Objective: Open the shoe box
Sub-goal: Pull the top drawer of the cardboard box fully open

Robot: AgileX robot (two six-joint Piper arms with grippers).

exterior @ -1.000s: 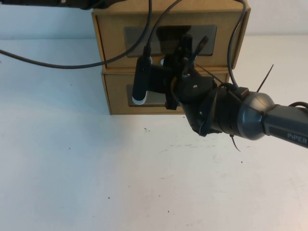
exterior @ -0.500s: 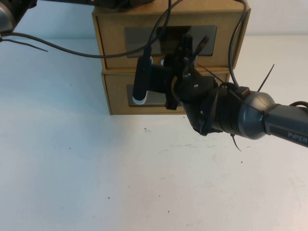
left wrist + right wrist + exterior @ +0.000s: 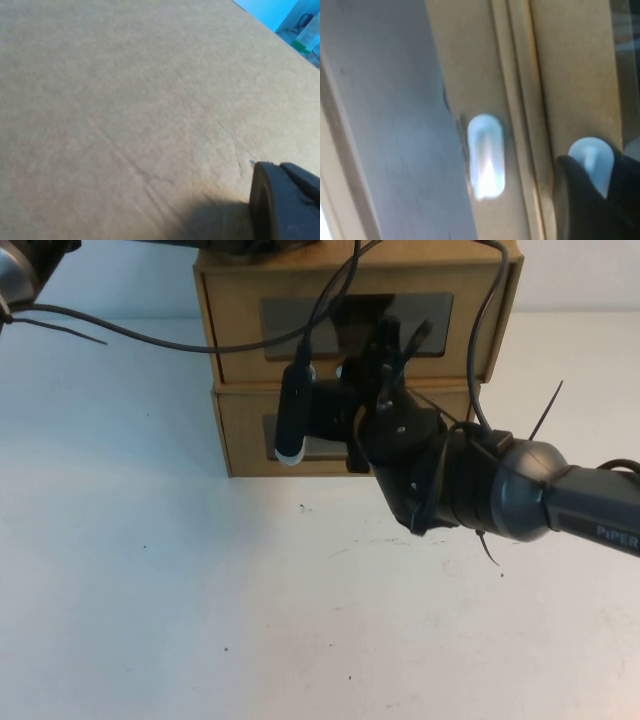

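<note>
Shoe box (image 3: 240, 330) sits atop a second box (image 3: 240, 445) at the table's (image 3: 150, 590) far side. Right gripper (image 3: 385, 355) is at its front, seemingly clenched on the white pull tab (image 3: 590, 155). Left gripper (image 3: 282, 200) is over the box top; its state I cannot tell. I pull straight out, slow and level.
</note>
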